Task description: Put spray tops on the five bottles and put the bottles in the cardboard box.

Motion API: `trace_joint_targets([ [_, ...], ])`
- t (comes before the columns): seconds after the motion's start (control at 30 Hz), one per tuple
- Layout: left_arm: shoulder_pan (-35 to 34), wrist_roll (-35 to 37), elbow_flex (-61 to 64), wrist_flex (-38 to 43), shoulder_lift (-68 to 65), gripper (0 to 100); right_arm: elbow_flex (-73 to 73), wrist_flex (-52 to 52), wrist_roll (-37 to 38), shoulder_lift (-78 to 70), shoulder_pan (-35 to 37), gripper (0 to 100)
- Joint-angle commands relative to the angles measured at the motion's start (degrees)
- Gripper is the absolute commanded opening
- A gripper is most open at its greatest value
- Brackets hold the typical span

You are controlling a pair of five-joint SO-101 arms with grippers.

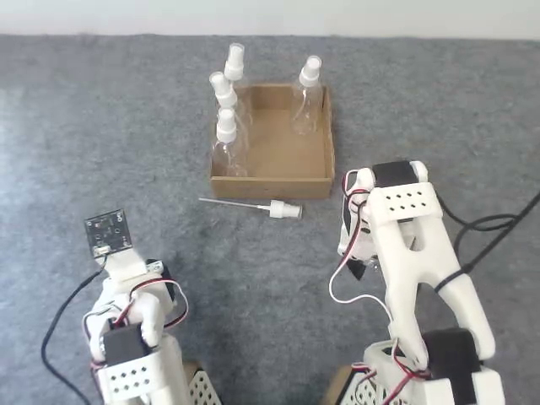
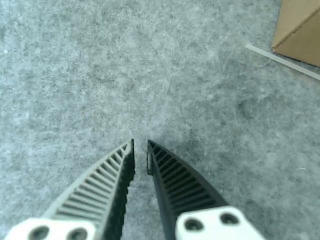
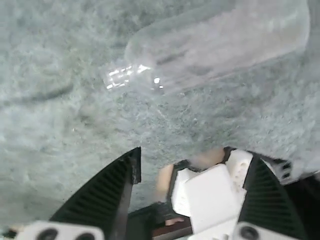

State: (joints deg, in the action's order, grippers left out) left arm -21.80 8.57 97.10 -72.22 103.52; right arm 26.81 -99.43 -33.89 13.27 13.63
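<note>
The left arm [image 1: 126, 329] sits folded back at the near left of the tabletop [image 1: 101, 126], its pincer [image 2: 140, 144] all but together over bare grey surface. The right arm [image 1: 413, 245] stretches to just beside the near right corner of the cardboard box [image 1: 270, 184], its pincer [image 3: 195, 157] spread wide above an uncapped bottle [image 3: 215, 45] lying on its side. Four capped bottles [image 1: 228, 139] stand upright in the box, three toward its left side and one at the far right corner. A loose spray top [image 1: 285, 210] with its tube lies just near of the box's near wall, with open surface to its left.
</note>
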Motion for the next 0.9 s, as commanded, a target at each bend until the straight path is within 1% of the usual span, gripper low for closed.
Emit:
trace_joint_targets([
  [0.0,-0.26,0.0,-0.57,-0.26,0.97,4,-2.99,-1.27,5.8,3.38,0.22,28.4],
  [0.17,-0.26,0.0,-0.57,-0.26,0.97,4,-2.99,-1.27,12.75,3.21,0.22,28.4],
  [0.27,-0.26,0.0,-0.57,-0.26,0.97,4,-2.99,-1.1,14.95,2.77,0.13,28.4],
  [0.87,-0.26,0.0,-0.57,-0.26,0.97,4,-3.25,-0.66,15.03,2.77,0.13,28.4],
])
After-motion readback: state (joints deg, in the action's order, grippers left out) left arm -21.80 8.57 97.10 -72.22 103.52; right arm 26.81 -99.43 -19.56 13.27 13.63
